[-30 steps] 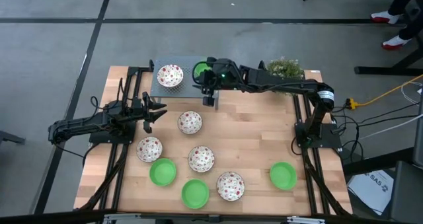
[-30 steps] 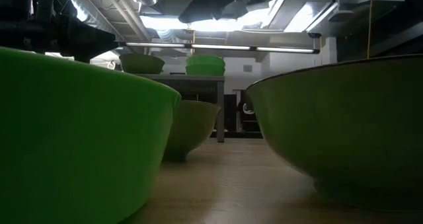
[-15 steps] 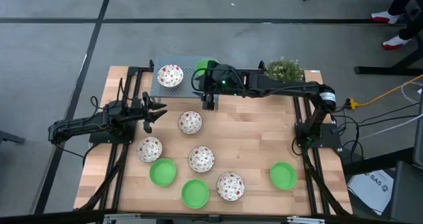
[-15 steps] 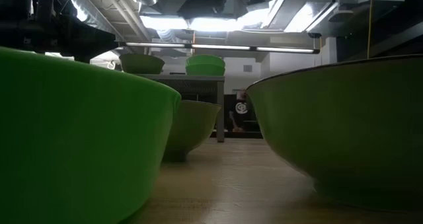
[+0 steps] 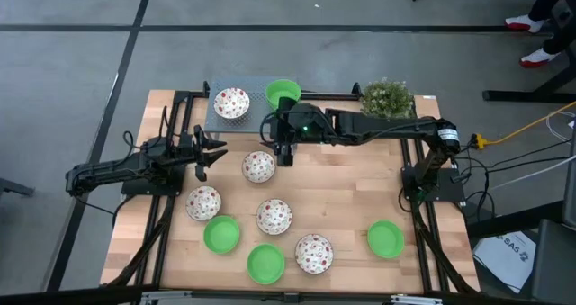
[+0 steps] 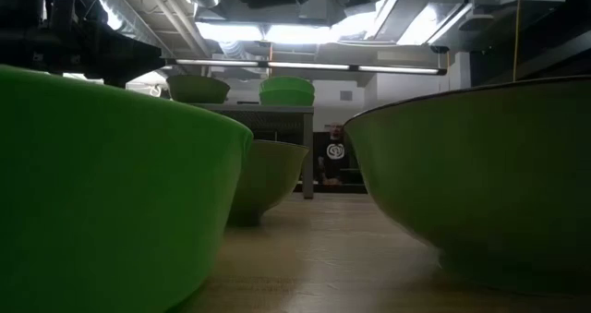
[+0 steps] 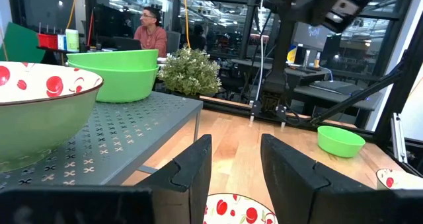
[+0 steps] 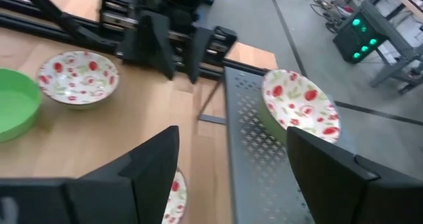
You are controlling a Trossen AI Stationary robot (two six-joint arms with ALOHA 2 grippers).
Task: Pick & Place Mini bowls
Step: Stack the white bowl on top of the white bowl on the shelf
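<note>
A grey perforated platform stands at the table's far side. On it rest a speckled bowl and two stacked green bowls, also seen as green bowls. My right gripper hangs open over the table, just near of the platform and beside a speckled bowl; nothing lies between its fingers. More speckled bowls and green bowls sit upright on the wood. My left gripper waits open at the left.
A bushy potted plant stands at the far right. A lone green bowl sits near the right front. Bare wood lies between the platform and the right arm's base. A person shows in the room behind.
My right gripper has drawn back from the platform toward the table's near edge. The green bowls it stood over stay on the platform and now mostly show.
</note>
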